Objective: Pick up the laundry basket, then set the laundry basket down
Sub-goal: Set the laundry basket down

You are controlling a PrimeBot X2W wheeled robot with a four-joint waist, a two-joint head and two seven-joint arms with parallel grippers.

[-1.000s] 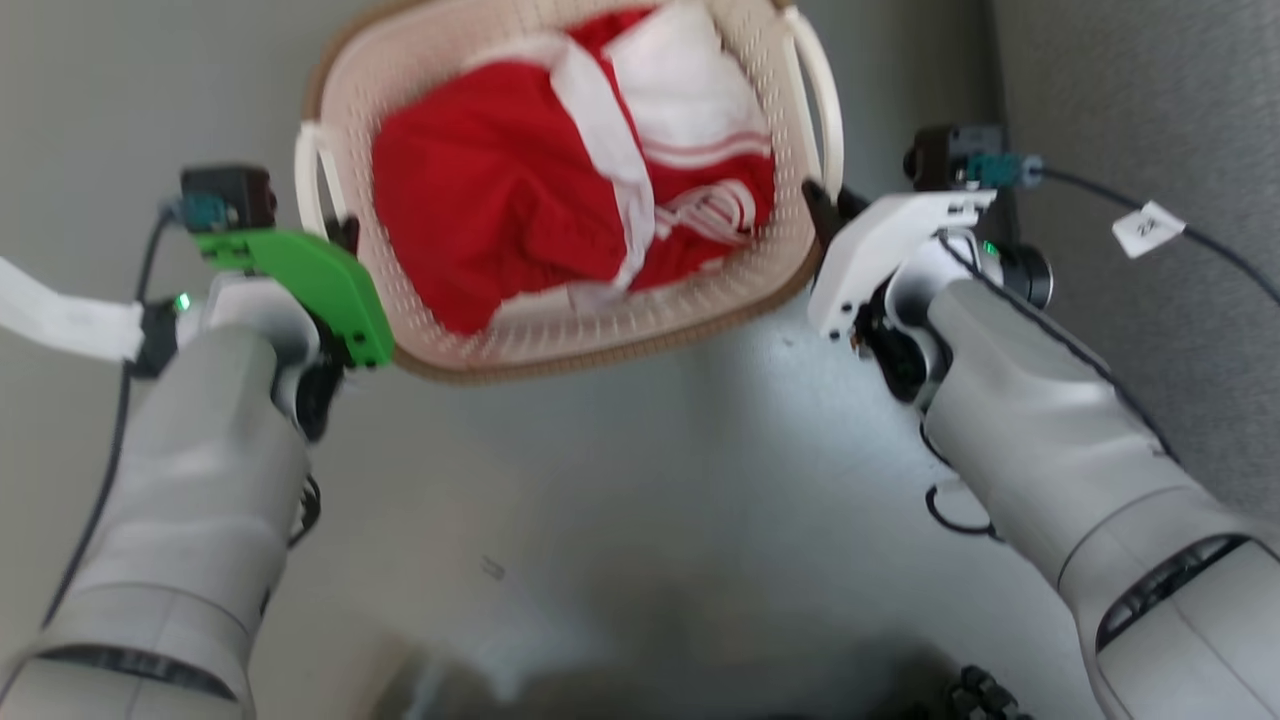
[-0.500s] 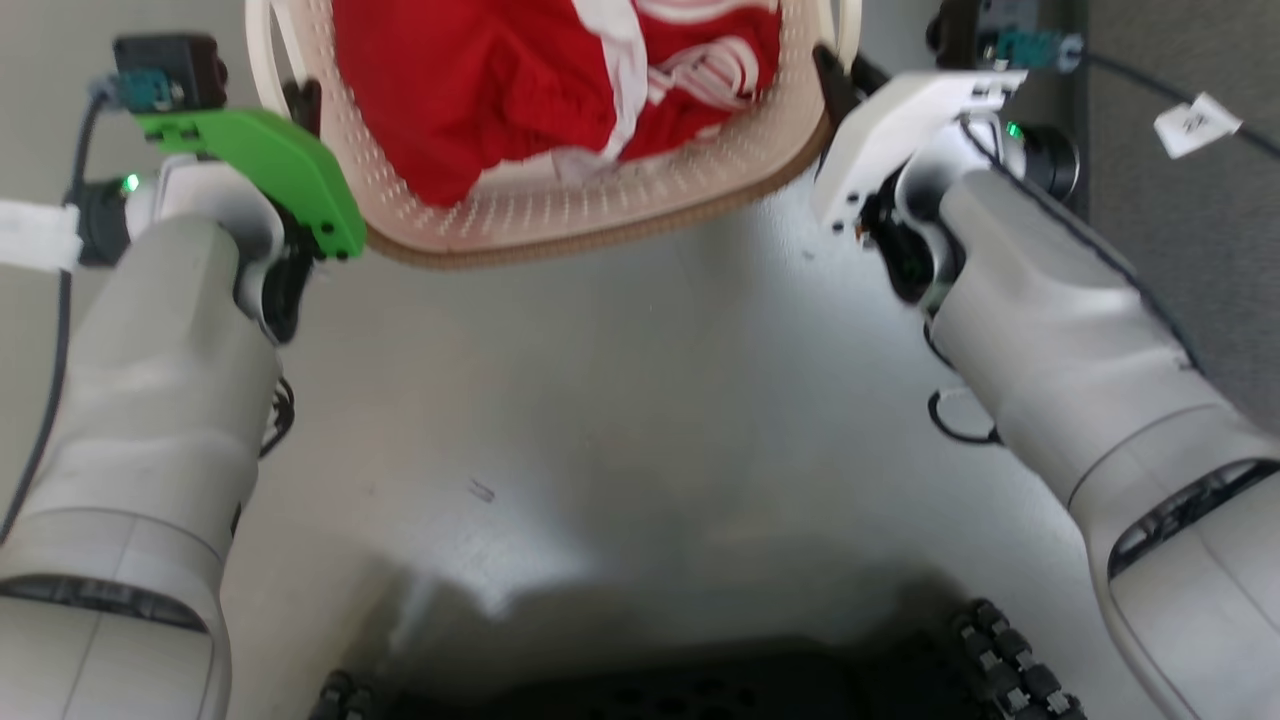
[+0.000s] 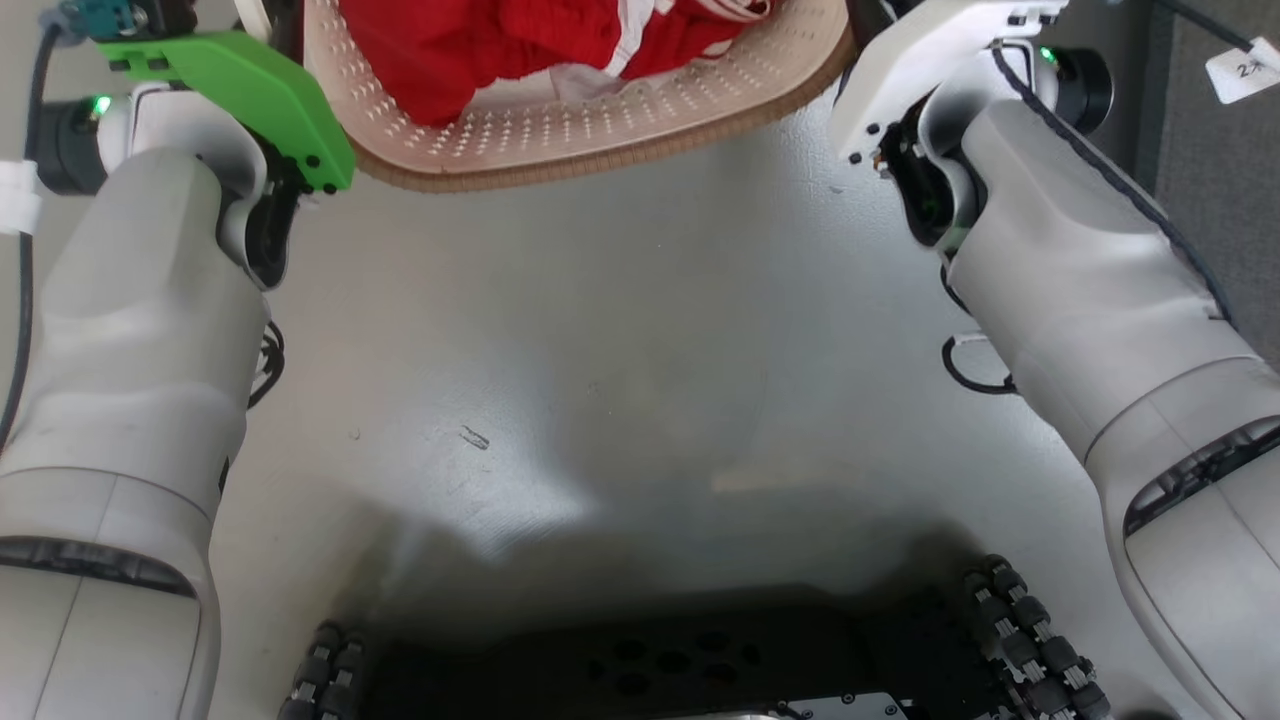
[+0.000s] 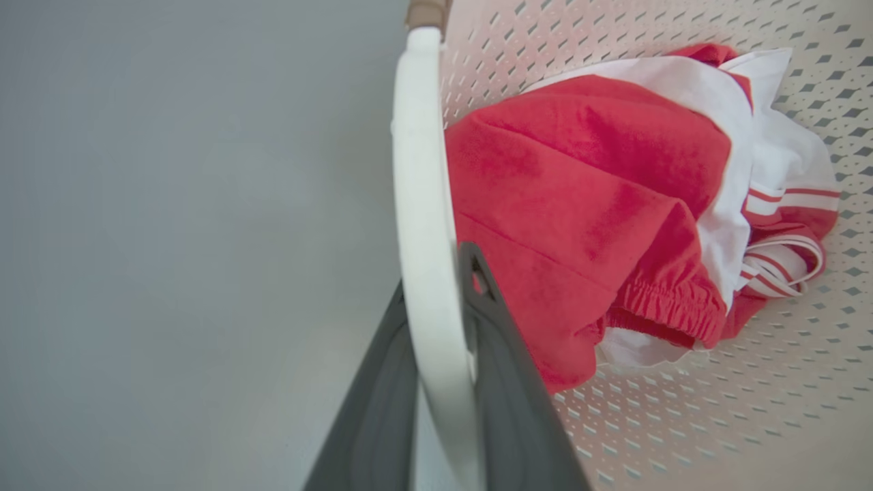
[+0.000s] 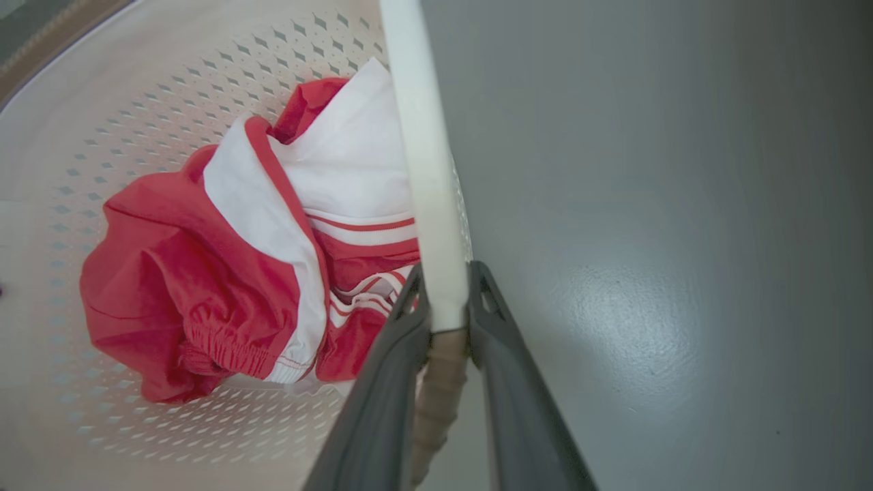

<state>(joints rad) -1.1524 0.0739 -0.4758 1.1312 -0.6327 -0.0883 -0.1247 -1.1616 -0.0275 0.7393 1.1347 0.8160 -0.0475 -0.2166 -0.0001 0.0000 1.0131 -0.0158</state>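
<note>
The laundry basket is cream-white and perforated with a brown rim, and the head view's top edge cuts it off. Red-and-white clothes lie inside it. My left gripper is shut on the basket's white loop handle, one dark finger on each side. On the opposite side, my right gripper is shut on the other white handle, close to where it meets the brown rim. The clothes lie against the basket wall. In the head view, both forearms reach up to the basket's two sides.
Bare grey floor lies between my arms. My dark base with its ribbed wheels fills the bottom edge. A darker textured grey surface borders the right side, with a tagged black cable over it.
The head camera has moved, bringing my base into view. Both grippers and the basket have gone up the picture together, further than the floor marks. Both grips are unchanged.
</note>
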